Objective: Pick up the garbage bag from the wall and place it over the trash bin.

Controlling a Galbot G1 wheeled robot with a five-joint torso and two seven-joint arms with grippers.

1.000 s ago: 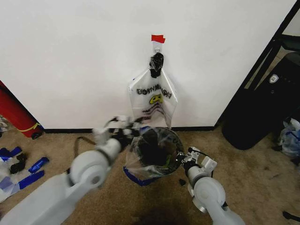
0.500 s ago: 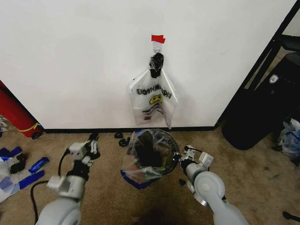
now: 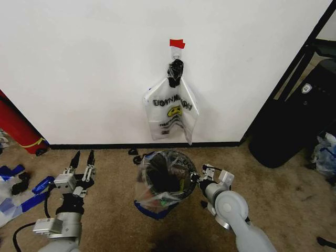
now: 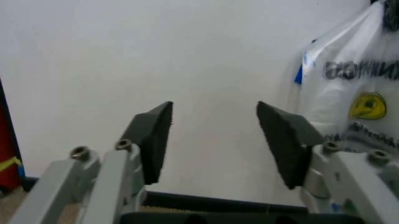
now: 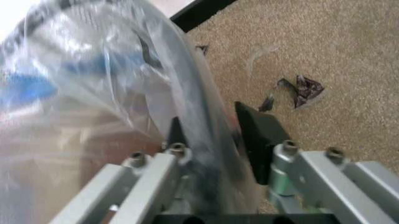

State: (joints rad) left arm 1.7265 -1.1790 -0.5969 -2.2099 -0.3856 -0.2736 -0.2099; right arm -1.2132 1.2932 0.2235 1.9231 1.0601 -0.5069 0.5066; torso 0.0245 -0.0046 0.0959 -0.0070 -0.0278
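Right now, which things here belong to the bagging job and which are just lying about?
Job:
- garbage bag, draped over the trash bin
- wall
- right gripper, at the bin's rim
- left gripper, open, off to the bin's left

Lying about:
- second printed bag hanging on the wall
- red cylinder
- blue scraps on the carpet

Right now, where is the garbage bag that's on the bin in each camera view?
Head view: garbage bag lower centre, draped over the trash bin.
Right wrist view: close up, clamped between the right gripper's fingers.
Left wrist view: faces the wall instead.
Shared landmark: black baseboard.
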